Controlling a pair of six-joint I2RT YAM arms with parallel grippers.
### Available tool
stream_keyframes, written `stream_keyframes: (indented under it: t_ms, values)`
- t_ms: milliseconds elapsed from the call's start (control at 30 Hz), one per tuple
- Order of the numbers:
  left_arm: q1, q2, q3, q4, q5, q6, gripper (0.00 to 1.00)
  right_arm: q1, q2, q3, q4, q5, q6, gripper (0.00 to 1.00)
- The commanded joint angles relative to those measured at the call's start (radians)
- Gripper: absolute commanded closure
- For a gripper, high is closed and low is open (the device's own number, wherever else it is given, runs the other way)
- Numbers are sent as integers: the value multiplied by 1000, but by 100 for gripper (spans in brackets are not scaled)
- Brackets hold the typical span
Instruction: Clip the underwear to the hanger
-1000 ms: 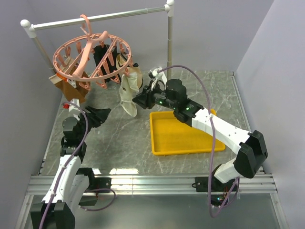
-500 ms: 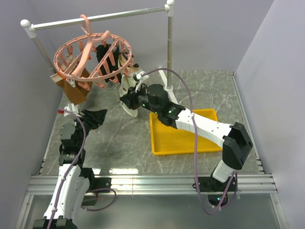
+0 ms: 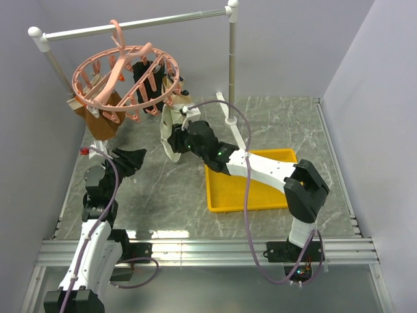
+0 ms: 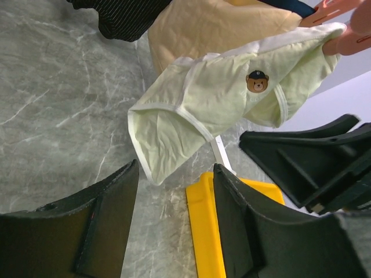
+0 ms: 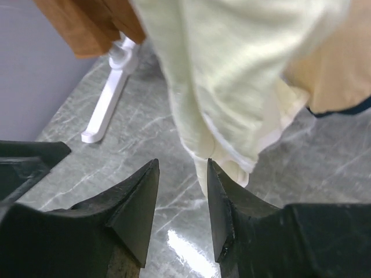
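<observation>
Cream underwear (image 4: pixel 197 110) hangs from a pink clip (image 4: pixel 342 35) on the hanger (image 3: pixel 124 72), lower hem free above the marbled table (image 3: pixel 169 189), with the yellow tray (image 3: pixel 241 195) nearby. Bear patch (image 4: pixel 257 81) on the fabric, no readable text. Right gripper (image 5: pixel 182 191) is spread with the hem tip at its gap, contact unclear. Left gripper (image 4: pixel 174 220) is spread, empty, clear of the fabric

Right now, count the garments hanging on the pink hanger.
4: brown garment at the left, black garment at the back, tan-beige garment behind the cream underwear. More may be hidden.
</observation>
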Motion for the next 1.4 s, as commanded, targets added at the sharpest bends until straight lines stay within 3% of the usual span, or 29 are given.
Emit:
stream_keyframes:
  t_ms: [0,233,333,367,500,833,967,1367]
  values:
    - [5,19,0,78,0,-19,40,3,15,60,21,40,66,53]
    - [4,60,-12,121,14,-45,35,0,93,120,14,80,115,53]
    - [4,88,-14,135,20,-64,34,-6,100,112,24,70,109,69]
    - [4,94,-18,144,26,-74,34,-11,99,106,35,58,106,84]
    - [5,147,-29,210,43,-99,34,-21,47,51,83,-64,78,100]
    - [4,285,-26,331,87,-195,34,-132,-67,9,155,-505,-19,100]
    - [0,371,-37,403,116,-300,32,-172,-73,-4,196,-672,3,100]
    - [-38,419,-18,483,170,-476,21,-190,-64,-41,356,-830,154,100]
